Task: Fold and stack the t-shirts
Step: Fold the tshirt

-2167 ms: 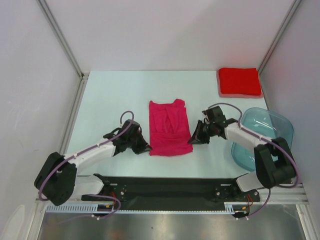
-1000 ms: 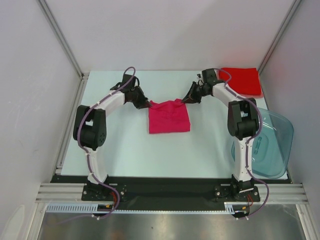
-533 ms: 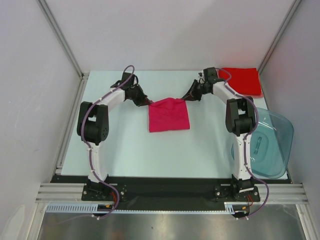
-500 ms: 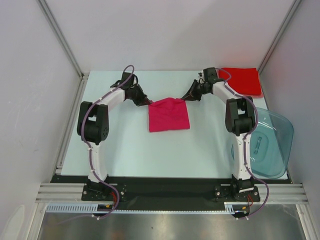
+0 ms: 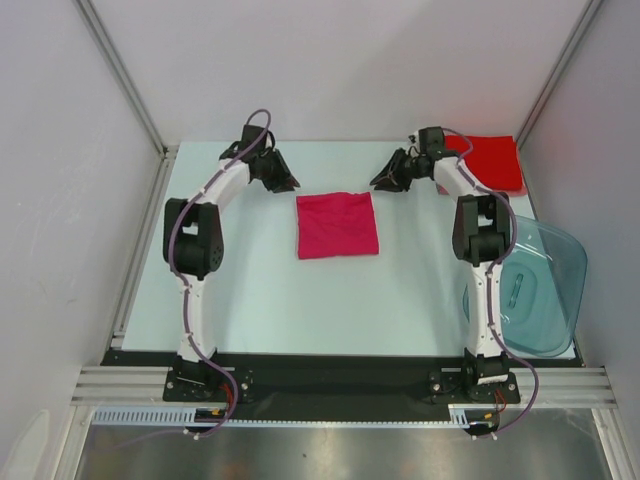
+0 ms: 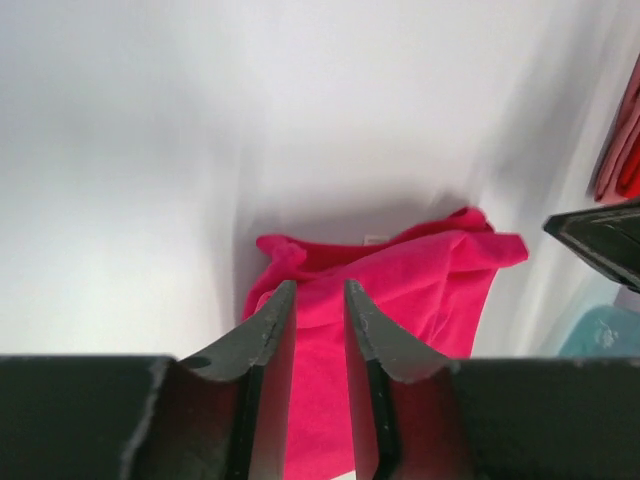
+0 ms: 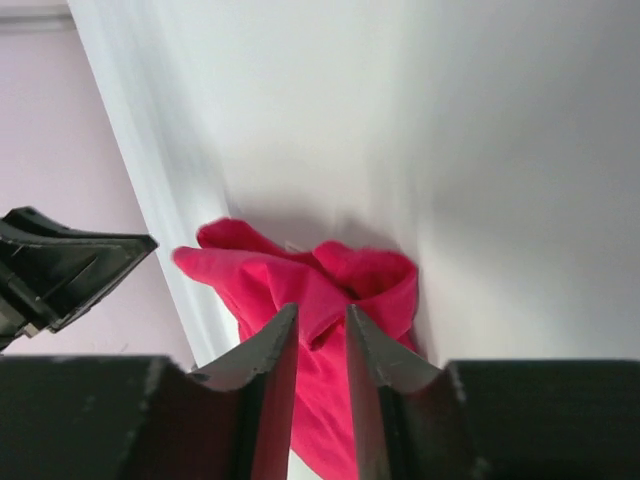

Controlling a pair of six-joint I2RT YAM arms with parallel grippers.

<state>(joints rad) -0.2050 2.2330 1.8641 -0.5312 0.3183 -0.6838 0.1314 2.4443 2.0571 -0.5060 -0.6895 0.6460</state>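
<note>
Top view: the left gripper (image 5: 288, 181) and right gripper (image 5: 383, 182) hover with jaws slightly parted, holding nothing. The pink shirt (image 5: 337, 224) lies folded on the desk (image 5: 240, 285) between them, and the red shirt (image 5: 486, 162) is on the right gripper's outer side. Left wrist: the pink shirt's edge ahead of the fingertips looks bunched. Right wrist: it is rumpled there too. A regrasp pinching only the top layer could pull the fold open.
</note>
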